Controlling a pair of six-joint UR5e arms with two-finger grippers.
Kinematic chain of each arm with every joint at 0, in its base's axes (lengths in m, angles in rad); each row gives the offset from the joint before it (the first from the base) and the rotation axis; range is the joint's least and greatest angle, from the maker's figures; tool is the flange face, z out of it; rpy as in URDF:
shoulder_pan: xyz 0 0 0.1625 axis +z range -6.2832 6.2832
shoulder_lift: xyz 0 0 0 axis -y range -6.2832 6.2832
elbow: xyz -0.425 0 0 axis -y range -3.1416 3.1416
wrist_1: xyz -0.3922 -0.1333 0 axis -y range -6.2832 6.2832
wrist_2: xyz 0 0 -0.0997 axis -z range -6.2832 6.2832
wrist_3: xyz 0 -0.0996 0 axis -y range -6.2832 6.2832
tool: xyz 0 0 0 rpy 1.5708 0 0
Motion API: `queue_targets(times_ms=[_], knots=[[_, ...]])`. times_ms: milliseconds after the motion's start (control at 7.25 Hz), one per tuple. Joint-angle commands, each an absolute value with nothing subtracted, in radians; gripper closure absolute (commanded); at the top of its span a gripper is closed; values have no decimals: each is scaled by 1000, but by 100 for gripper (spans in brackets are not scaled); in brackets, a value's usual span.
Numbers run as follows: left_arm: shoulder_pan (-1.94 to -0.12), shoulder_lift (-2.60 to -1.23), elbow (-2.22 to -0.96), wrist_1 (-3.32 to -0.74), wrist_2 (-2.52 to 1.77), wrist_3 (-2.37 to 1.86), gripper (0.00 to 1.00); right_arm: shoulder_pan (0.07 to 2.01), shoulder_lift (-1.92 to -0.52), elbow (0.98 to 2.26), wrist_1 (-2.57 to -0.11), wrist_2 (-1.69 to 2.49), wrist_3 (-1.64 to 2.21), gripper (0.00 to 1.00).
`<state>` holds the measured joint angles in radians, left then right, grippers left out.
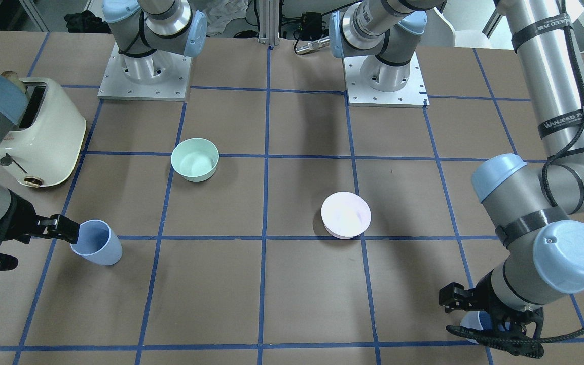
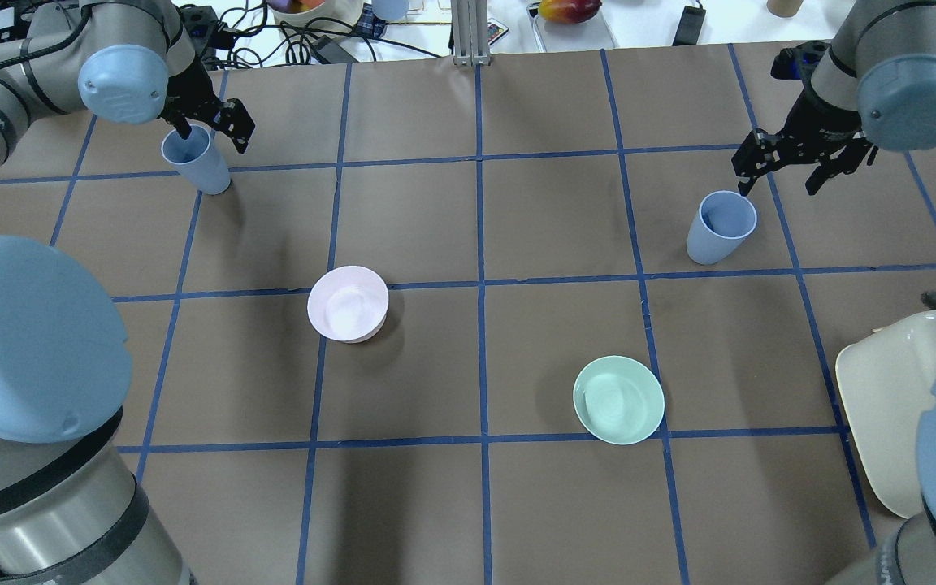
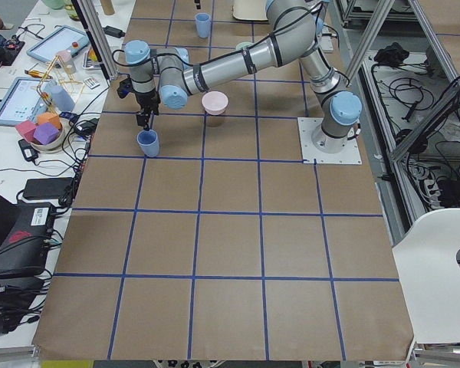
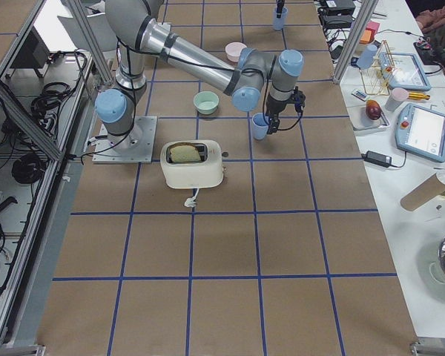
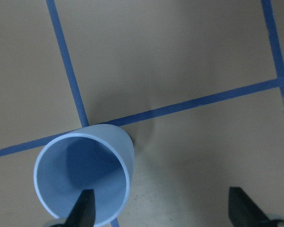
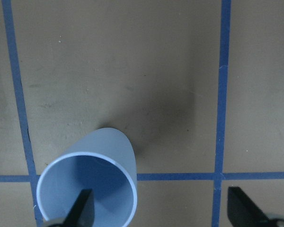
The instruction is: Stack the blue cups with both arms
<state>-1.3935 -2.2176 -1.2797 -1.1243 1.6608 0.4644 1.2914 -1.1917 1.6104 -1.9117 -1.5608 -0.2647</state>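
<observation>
Since left end effector (image 2: 210, 134) and right end effector (image 2: 778, 175) are spread wide, one finger above the mouth of left blue cup (image 2: 196, 166) and right blue cup (image 2: 718, 231), both upright, well apart on the desk (image 2: 476, 366): pinch walls gently, lift straight.

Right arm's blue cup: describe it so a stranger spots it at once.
Find the cream toaster at the right end of the table. Further out from the robot on that side stands the blue cup, upright. Its twin stands at the opposite end; this one has the open right claw hovering above it.
</observation>
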Motion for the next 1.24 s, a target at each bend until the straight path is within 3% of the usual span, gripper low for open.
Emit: queue_targets(times_ms=[0, 276, 414, 828, 1103], knots=[[-1388, -2229, -1337, -1020, 1664, 479, 13, 1295, -1199, 1670, -1924, -1563, -268, 0], [-1367, -2230, -1342, -1014, 1661, 482, 76, 1293, -1201, 1684, -1934, -1563, -272, 0], [-1365, -2229, -1341, -1015, 1663, 483, 100, 1293, -1192, 1687, -1989, -1554, -272, 11], [-1367, -2217, -1322, -1031, 1663, 491, 100, 1295, -1192, 1735, -2003, -1554, -270, 38], [-1416, -2206, -1254, -1102, 1652, 457, 100, 1299, -1192, 1738, -2026, -1552, -270, 72]])
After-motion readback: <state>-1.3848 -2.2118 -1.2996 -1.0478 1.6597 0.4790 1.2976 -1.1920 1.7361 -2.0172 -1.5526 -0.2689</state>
